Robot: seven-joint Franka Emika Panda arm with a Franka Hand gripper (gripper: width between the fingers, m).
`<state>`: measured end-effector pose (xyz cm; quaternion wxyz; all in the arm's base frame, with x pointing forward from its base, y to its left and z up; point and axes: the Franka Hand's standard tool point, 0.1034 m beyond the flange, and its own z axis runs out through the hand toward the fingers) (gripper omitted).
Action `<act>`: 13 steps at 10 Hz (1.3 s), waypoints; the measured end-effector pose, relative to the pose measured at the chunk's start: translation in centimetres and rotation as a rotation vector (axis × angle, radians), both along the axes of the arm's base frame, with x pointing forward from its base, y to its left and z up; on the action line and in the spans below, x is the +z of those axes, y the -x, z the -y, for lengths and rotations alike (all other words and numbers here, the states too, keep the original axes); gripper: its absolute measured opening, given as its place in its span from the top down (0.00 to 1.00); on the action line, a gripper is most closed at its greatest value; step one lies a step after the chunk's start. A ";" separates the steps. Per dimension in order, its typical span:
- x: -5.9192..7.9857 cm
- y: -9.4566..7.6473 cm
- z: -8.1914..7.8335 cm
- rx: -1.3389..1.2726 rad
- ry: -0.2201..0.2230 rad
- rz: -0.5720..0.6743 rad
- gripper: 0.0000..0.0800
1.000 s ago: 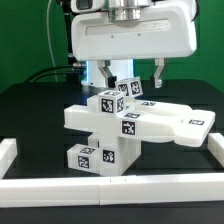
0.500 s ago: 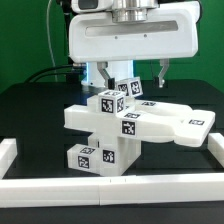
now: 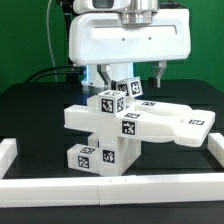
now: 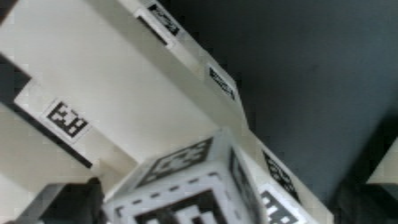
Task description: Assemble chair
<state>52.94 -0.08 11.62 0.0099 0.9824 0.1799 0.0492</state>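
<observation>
Hovering over the black table [image 3: 30,110], the glossy white robot arm's two-finger gripper [image 3: 130,72] hangs with its dark fingers [image 3: 159,70] spread apart, one on each side of a small tagged cube-ended leg [image 3: 128,87] and clasping nothing. That leg pokes up at the top of the partly built chair [image 3: 120,120], a stack of blocky matte-white plastic parts bearing black-and-white square tags, which stands near the middle of the table. A flat slab [image 3: 175,124] juts out toward the exterior view's right, resting on a tagged upright block [image 3: 100,155] that sits on the table surface. Plain white border rails [image 3: 110,190] frame the table at the front and at both sides, and the chair stands inside them, close against the front one. From the wrist view, a tagged white cube end [image 4: 192,190] fills the foreground, with a long white tagged part [image 4: 125,80] running behind it against dark ground.
</observation>
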 end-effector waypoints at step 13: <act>0.0 -0.6 -0.2 -0.480 -0.041 0.006 0.65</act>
